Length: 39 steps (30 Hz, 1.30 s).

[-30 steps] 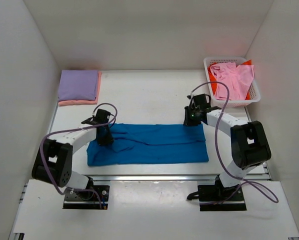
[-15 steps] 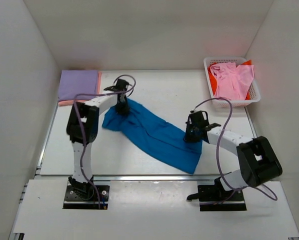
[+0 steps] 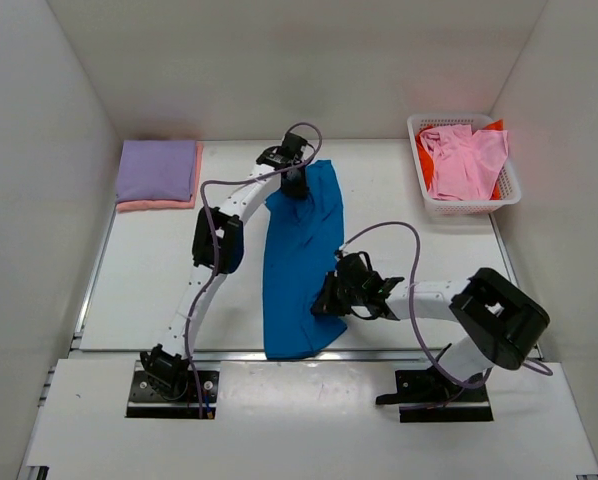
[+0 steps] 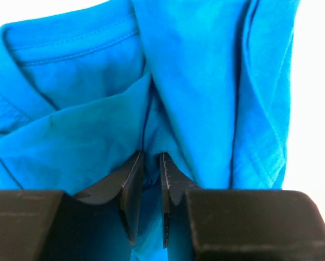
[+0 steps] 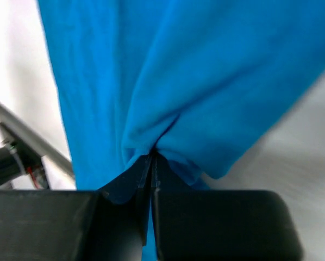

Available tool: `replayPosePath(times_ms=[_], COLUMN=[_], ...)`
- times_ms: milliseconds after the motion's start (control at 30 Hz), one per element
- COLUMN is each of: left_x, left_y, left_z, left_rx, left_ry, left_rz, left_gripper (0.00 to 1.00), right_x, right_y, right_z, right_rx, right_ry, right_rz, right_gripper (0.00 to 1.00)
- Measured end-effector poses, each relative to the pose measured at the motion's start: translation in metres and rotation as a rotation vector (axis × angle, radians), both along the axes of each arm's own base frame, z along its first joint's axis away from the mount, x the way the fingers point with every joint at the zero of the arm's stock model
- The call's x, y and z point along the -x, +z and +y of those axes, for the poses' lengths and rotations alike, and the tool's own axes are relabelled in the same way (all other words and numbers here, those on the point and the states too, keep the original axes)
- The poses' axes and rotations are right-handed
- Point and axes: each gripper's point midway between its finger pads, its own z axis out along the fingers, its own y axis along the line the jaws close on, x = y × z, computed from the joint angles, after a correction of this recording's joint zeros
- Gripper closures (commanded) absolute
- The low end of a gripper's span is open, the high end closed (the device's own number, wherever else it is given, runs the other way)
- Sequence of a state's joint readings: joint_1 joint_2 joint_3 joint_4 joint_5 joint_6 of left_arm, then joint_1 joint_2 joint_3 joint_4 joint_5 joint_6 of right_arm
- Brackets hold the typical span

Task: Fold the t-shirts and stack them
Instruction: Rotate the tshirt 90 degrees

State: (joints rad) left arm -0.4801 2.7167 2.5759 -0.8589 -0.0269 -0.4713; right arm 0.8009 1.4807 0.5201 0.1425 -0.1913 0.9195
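The bright blue t-shirt [image 3: 301,262] lies as a long strip running from the far middle of the table to its near edge. My left gripper [image 3: 297,186] is partly open around the shirt's far end, near the collar [image 4: 70,49]; the cloth sits between its jaws [image 4: 151,163]. My right gripper [image 3: 329,300] is shut on the shirt's near part, pinching a fold [image 5: 151,152]. A folded lavender shirt [image 3: 157,169] lies on a salmon one [image 3: 159,204] at the far left. A pink shirt [image 3: 465,160] and an orange-red one [image 3: 494,128] are in the basket.
The white mesh basket [image 3: 508,190] stands at the far right. White walls enclose the table on three sides. The metal rail [image 3: 309,355] marks the table's near edge, just below the shirt's near end.
Both grippers have swung the blue shirt round. It lay left to right, then diagonal, and now runs far to near. My left gripper moved far and right, my right gripper near and left.
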Motion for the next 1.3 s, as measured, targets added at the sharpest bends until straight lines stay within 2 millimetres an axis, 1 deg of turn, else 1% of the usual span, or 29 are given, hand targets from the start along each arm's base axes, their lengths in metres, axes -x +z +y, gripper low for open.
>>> replayPosePath(times_ms=[67,133,167,233,300,367,400,500,533,600,667,700,733,767,800,833,900,933,967,1000,1033,1067,1133,1167,1200,1233,1300], left_x=[0.003,-0.001,-0.007,-0.026,-0.039,-0.047,-0.052,-0.062,-0.066,-0.075,-0.081,-0.081,-0.080,-0.076,-0.069,-0.063,-0.039,-0.025,-0.006,0.017,0.041,0.073,0.126,0.156,0.184,0.211,0.261], left_y=[0.001,0.002,0.005,0.009,0.007,0.003,0.004,0.012,0.018,0.035,0.054,0.065,0.077,0.089,0.103,0.119,0.150,0.164,0.179,0.189,0.193,0.196,0.193,0.183,0.172,0.157,0.124], left_z=[0.005,0.010,0.014,0.019,0.033,0.050,0.058,0.079,0.086,0.093,0.091,0.088,0.086,0.085,0.083,0.083,0.086,0.087,0.089,0.091,0.093,0.094,0.095,0.097,0.099,0.100,0.107], left_rx=[0.009,0.017,0.018,0.032,0.039,0.060,0.063,0.055,0.050,0.061,0.089,0.107,0.124,0.138,0.151,0.161,0.168,0.168,0.169,0.167,0.163,0.163,0.161,0.153,0.149,0.142,0.120], left_ry=[0.002,0.010,0.015,0.029,0.057,0.090,0.107,0.150,0.162,0.175,0.171,0.164,0.157,0.152,0.142,0.135,0.126,0.120,0.109,0.098,0.086,0.069,0.035,0.017,0.004,-0.014,-0.034], left_rz=[0.005,0.001,-0.007,-0.051,-0.073,-0.075,-0.082,-0.094,-0.105,-0.146,-0.187,-0.203,-0.217,-0.227,-0.236,-0.249,-0.259,-0.264,-0.273,-0.272,-0.260,-0.249,-0.222,-0.193,-0.166,-0.131,-0.043], left_gripper=[0.68,0.67,0.67,0.68,0.68,0.68,0.69,0.63,0.63,0.61,0.61,0.61,0.60,0.60,0.59,0.58,0.57,0.56,0.55,0.54,0.54,0.52,0.51,0.52,0.51,0.51,0.51], right_x=[0.000,0.000,-0.001,0.000,-0.001,-0.001,-0.002,-0.004,-0.004,-0.005,-0.007,-0.008,-0.010,-0.012,-0.015,-0.018,-0.026,-0.030,-0.034,-0.040,-0.046,-0.052,-0.061,-0.063,-0.063,-0.058,-0.041], right_y=[0.000,0.000,0.000,0.001,0.001,0.001,0.001,0.002,0.001,0.002,0.003,0.004,0.004,0.006,0.008,0.009,0.016,0.021,0.029,0.041,0.052,0.064,0.080,0.084,0.086,0.085,0.073], right_z=[0.012,0.018,0.020,0.020,0.021,0.022,0.023,0.025,0.025,0.025,0.025,0.025,0.024,0.024,0.023,0.021,0.013,0.008,0.004,-0.001,-0.005,-0.012,-0.029,-0.039,-0.049,-0.058,-0.072], right_rx=[-0.032,-0.051,-0.057,-0.060,-0.062,-0.056,-0.052,-0.042,-0.039,-0.033,-0.021,-0.012,0.000,0.010,0.024,0.047,0.104,0.135,0.157,0.168,0.165,0.157,0.157,0.164,0.168,0.168,0.174], right_ry=[0.030,0.050,0.057,0.067,0.080,0.098,0.107,0.128,0.134,0.149,0.170,0.182,0.192,0.200,0.206,0.209,0.207,0.201,0.190,0.178,0.167,0.149,0.109,0.091,0.071,0.064,0.067], right_rz=[0.003,0.004,0.005,0.002,-0.001,-0.007,-0.010,-0.025,-0.030,-0.044,-0.062,-0.075,-0.089,-0.102,-0.122,-0.141,-0.185,-0.209,-0.229,-0.253,-0.271,-0.288,-0.311,-0.314,-0.315,-0.306,-0.268], right_gripper=[0.98,0.98,0.98,0.98,0.98,0.98,0.97,0.98,0.97,0.95,0.92,0.88,0.82,0.79,0.72,0.68,0.62,0.56,0.53,0.51,0.51,0.50,0.49,0.49,0.49,0.51,0.55])
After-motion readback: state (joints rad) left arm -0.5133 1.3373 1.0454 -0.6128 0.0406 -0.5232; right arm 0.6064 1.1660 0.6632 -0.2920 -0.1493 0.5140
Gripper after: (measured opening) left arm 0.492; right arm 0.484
